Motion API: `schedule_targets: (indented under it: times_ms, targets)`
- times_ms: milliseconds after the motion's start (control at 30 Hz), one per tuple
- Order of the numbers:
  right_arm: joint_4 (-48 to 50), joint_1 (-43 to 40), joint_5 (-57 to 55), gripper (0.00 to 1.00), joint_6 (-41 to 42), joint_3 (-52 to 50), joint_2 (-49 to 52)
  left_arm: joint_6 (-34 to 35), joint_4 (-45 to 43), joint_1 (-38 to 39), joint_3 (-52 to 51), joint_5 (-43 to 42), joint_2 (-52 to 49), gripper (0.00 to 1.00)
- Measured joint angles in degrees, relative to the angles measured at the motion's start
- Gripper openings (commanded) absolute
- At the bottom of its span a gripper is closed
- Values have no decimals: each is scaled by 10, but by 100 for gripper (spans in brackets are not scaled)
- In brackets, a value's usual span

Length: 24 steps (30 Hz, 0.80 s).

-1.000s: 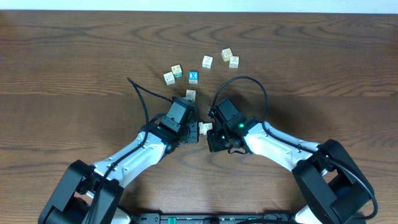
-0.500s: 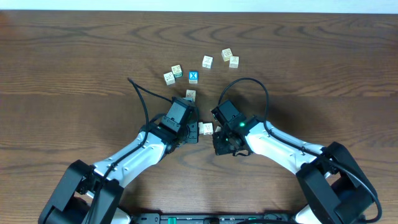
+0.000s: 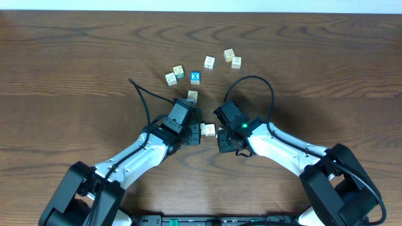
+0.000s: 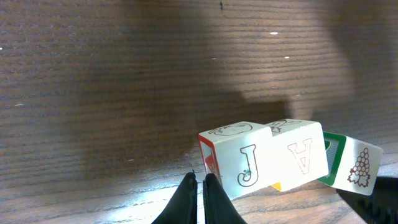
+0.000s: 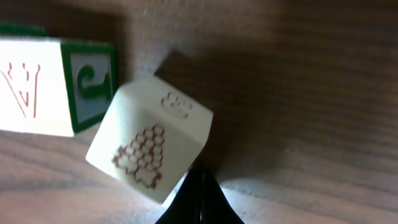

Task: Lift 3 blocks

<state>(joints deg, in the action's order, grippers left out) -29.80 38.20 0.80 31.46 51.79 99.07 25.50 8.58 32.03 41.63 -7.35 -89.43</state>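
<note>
— What has changed in the last second?

— The right pincer [image 5: 199,186] has slid slightly sideways and back toward its own arm, and its cable loop has swung with it. The left pincer [image 4: 199,186] has stayed put.

— Are the jaws spread on either one?

— No. Both are closed, fingers pressed together to a single tip, with nothing between them.

— Where are the blocks?

— In a short row between the two tips. The J block [image 4: 239,167] sits just right of the left pincer's tip, its lower corner against it. The A block [image 4: 303,155] touches its far side. Last comes the grape block [image 5: 149,146], tilted on a corner, its lower edge meeting the right pincer's tip from up and left.

— Are they off the table [image 3: 326,75]?

— No; they're resting on it.

— Anything else nearby?

— A spare cream cube [image 3: 192,96] lies just beyond the left pincer, and the blue X cube [image 3: 195,77] is farther out among other scattered cubes.
</note>
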Motion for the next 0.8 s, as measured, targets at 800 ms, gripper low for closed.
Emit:
schedule_targets:
  times_ms: [800]
  targets:
    - [70, -5, -33, 1, 6, -6, 7, 0, 0, 0, 0, 0, 0, 7]
